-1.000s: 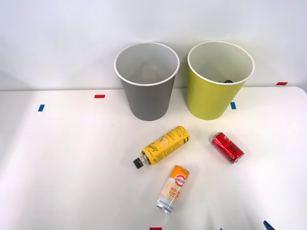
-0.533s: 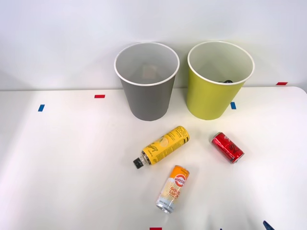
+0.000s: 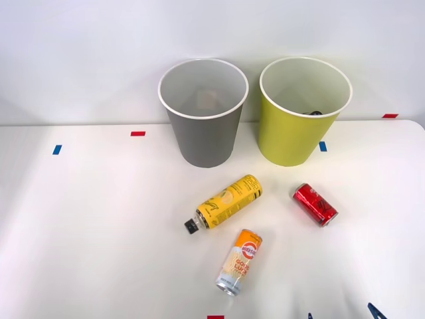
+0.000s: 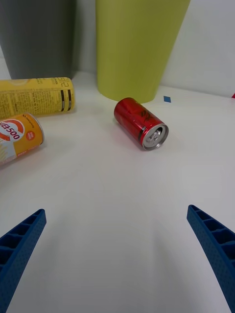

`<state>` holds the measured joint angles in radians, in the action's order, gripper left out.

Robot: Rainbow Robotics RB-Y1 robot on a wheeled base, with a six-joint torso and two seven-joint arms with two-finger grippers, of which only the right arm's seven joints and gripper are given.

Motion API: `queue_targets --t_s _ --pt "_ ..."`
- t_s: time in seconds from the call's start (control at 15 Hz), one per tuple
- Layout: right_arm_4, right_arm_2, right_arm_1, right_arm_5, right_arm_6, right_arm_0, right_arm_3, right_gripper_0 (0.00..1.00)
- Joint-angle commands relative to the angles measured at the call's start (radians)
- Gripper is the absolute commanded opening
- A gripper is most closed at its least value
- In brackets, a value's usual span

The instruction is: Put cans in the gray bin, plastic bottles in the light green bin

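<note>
- Step in hand, as I judge it: the approach to the first pick. The right gripper [image 4: 117, 254] hangs low over the white table [image 3: 80, 232] with its blue ribbed fingers [image 4: 19, 244] spread wide, holding nothing.
- The short red metal can with a silver top [image 4: 141, 123] lies on its side straight ahead of the open fingers, silver end turned toward them. In the front view that red can [image 3: 316, 205] lies at about 3 o'clock from the table's middle.
- The next move likely calls for going forward and down, with the fingers straddling the can across its round body, which may roll if nudged.
- The round tapered gray bin with a white rim [image 3: 203, 113] stands at 12 o'clock; the red can belongs there.
- The round yellow-green bin with a white rim [image 3: 304, 111] stands just beside it at 1 o'clock, directly behind the red can, so a lift must clear its rim.
- The yellow-labelled plastic bottle with a black cap [image 3: 224, 203] lies near the centre.
- The slim orange-and-cream can [image 3: 239, 262] lies at 6 o'clock, just apart from the bottle.
- Nothing blocks the way to the red can.
</note>
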<state>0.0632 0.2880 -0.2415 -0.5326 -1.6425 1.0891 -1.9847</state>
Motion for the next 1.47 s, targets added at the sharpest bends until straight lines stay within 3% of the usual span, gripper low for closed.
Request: queue_targets --t_s 0.07,0.33,0.53,0.93,1.47 --pt "-0.006 0.005 -0.032 0.175 -0.007 -0.001 -0.132 1.0" --pt "-0.013 0.006 -0.082 0.683 -0.002 -0.058 -0.448 1.0" --pt "-0.028 0.003 -0.139 1.014 0.021 -0.181 -0.602 1.0" --pt "-0.063 0.0 -0.222 1.277 0.168 -0.459 -0.608 1.0" --pt "-0.252 -0.01 -0.328 1.844 0.346 -0.908 -0.605 1.0"
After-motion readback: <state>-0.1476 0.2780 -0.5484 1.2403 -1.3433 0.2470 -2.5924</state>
